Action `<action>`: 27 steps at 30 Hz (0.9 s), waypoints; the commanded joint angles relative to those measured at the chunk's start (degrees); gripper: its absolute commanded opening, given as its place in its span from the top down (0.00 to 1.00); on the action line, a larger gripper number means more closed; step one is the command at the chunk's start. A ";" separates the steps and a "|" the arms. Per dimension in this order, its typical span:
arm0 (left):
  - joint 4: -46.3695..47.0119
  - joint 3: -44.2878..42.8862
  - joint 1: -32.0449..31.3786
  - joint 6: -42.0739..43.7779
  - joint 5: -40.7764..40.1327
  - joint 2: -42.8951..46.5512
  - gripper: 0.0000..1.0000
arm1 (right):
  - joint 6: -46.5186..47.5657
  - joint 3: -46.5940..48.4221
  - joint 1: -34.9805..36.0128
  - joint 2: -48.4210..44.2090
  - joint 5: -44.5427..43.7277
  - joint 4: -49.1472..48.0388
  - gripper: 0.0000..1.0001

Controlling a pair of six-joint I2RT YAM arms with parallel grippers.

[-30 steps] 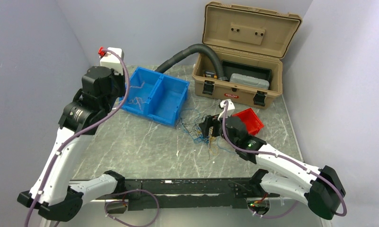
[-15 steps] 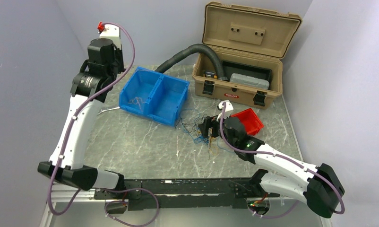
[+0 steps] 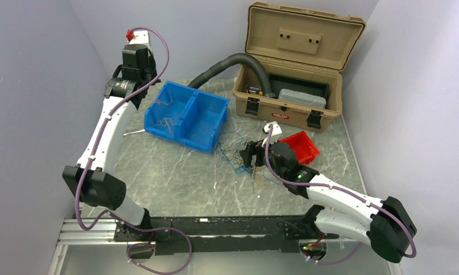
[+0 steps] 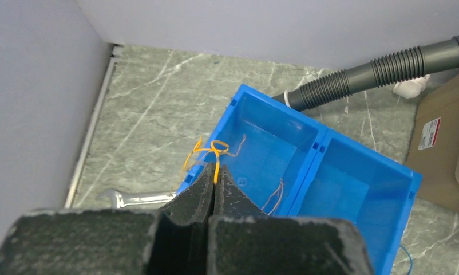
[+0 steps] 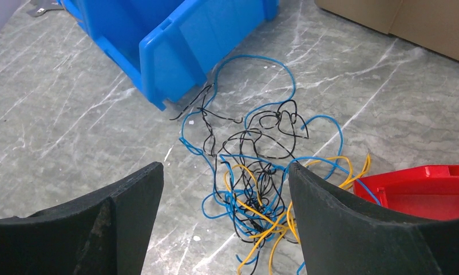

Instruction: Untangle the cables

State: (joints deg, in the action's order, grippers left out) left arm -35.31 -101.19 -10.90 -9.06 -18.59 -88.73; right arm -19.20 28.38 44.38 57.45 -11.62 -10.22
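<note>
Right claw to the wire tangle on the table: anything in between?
Nothing visible. The open right claw hangs over the tangle of thin blue, black and yellow wires. The blue plastic bin and red plastic tray sit to either side, not between.

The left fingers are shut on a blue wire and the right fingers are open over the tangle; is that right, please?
No: the left wrist view shows the left fingers shut on a yellow wire, not blue; the right fingers are open over the tangle.
</note>
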 commanded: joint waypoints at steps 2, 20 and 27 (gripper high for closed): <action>8.43 7.31 0.13 -5.78 2.75 -1.05 1.00 | 0.57 0.09 0.00 -0.65 0.34 -2.13 0.18; 4.79 4.63 -1.30 -3.88 -3.81 -3.11 1.00 | 0.30 0.65 0.00 -2.28 -0.26 0.72 0.18; 3.16 -1.55 -2.91 2.97 -9.67 -0.14 1.00 | 0.32 0.97 -0.06 -1.88 -0.08 1.03 0.18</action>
State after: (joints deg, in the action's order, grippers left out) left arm -32.01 -97.25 -12.80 -11.00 -22.24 -92.99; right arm -19.20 28.36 44.38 55.92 -11.44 -9.04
